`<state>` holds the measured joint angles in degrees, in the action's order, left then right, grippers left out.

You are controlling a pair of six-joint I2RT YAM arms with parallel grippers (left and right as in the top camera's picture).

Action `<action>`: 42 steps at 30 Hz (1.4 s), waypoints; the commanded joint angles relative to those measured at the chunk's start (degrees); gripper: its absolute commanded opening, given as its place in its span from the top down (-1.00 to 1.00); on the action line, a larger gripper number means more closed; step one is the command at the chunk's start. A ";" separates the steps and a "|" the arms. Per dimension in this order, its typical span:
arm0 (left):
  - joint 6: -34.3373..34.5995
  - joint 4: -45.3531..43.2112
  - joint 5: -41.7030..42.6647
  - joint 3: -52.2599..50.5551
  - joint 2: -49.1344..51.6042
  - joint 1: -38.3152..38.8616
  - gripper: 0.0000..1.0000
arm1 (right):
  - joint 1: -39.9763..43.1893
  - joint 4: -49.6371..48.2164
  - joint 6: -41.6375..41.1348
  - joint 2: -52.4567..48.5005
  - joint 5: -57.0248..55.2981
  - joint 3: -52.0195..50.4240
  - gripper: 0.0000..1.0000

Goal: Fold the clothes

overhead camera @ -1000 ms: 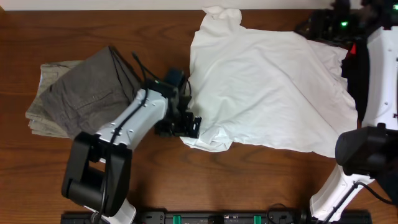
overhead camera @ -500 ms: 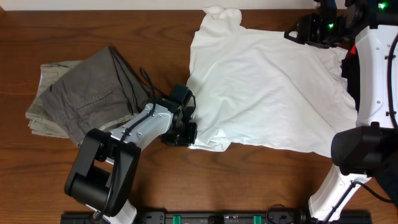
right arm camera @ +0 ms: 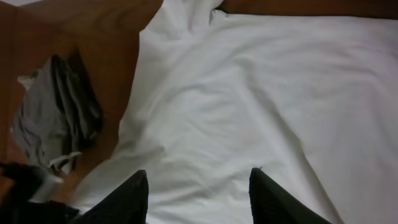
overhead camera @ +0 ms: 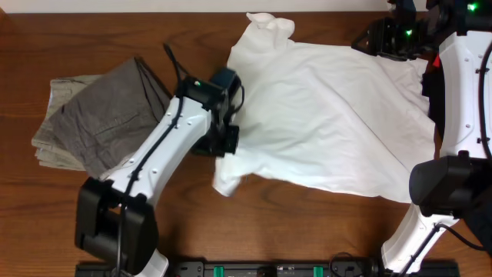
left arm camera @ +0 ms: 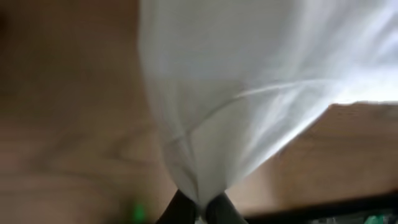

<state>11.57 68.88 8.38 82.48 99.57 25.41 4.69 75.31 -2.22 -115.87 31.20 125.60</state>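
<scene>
Since 0.5 s ago: the left gripper (overhead camera: pixel 221 143) has moved away from the near edge of the table (overhead camera: pixel 307 238), toward the far side, taking the near-left corner of the white T-shirt (overhead camera: pixel 338 115) with it. That corner, which lay flat on the wood before, is now bunched up, and a loose flap hangs just below the gripper. The right arm has not shifted noticeably.

Left gripper: clenched on the shirt. In the left wrist view the two dark fingers (left arm camera: pixel 180 213) are pinched together at the bottom edge, and white fabric fans out taut from the pinch. This view is blurred.

Right gripper (overhead camera: pixel 378 40): over the far-right part of the shirt. In the right wrist view its fingers (right arm camera: pixel 134 199) stand wide apart with only shirt fabric seen between them, nothing gripped. Whether it touches the cloth cannot be told.

White T-shirt: spread over the centre and right of the table, wrinkled, with a crumpled bit at the far edge.

Grey-khaki trousers (overhead camera: pixel 96 123): a folded pile at the left of the table, apart from the shirt. The left arm passes over the pile's right edge.
</scene>
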 commanded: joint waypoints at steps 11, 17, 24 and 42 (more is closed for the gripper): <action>-2.69 -0.11 -6.32 0.79 2.32 0.02 -0.68 | -0.37 0.17 1.03 -0.48 0.13 -0.04 -0.01; 1.44 2.49 -5.95 -2.64 2.32 0.02 -0.76 | -0.37 0.20 1.05 -0.48 0.11 -0.04 -0.02; 2.89 -9.29 0.85 -16.15 2.34 0.07 -0.67 | -0.37 0.13 1.05 -0.48 0.09 -0.04 -0.04; 1.20 -19.04 6.73 -19.96 1.70 0.02 0.89 | -0.37 0.17 1.07 -0.48 0.09 -0.04 -0.05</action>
<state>13.15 46.87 11.46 60.31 101.58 25.41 4.69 75.44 -2.22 -115.90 31.20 125.60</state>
